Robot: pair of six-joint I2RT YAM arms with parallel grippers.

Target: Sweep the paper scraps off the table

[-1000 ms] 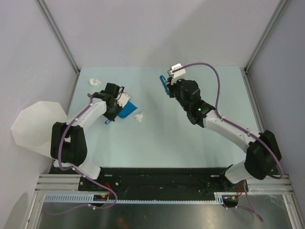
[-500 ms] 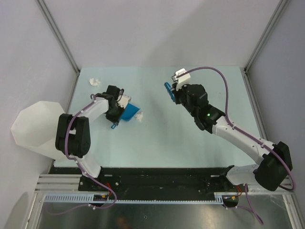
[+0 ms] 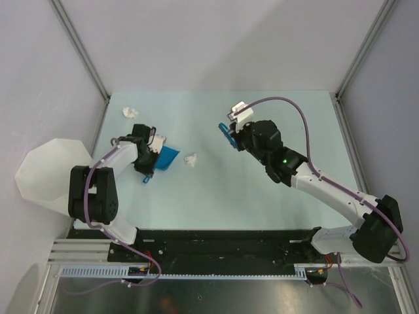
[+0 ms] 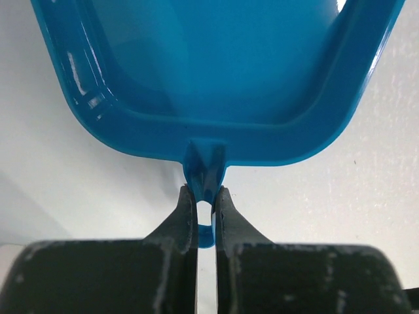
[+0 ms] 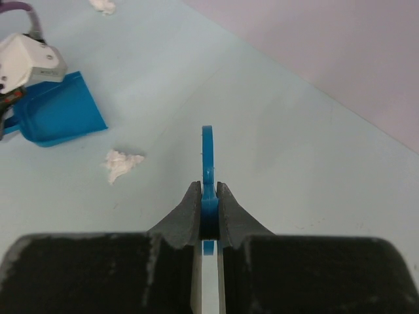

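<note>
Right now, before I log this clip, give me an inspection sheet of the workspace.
Surface: table, pale mint, flat.
Job's things: paper scrap lying apart from the dustpan mouth; second paper scrap near the far left corner.
Clutter: nothing seen.
Grippers: left gripper shut on the dustpan handle; right gripper shut on a thin blue tool.
Cables: purple cable loops above the right arm; another runs along the left arm.
Surroundings: white bin off the table's left edge; grey walls.
</note>
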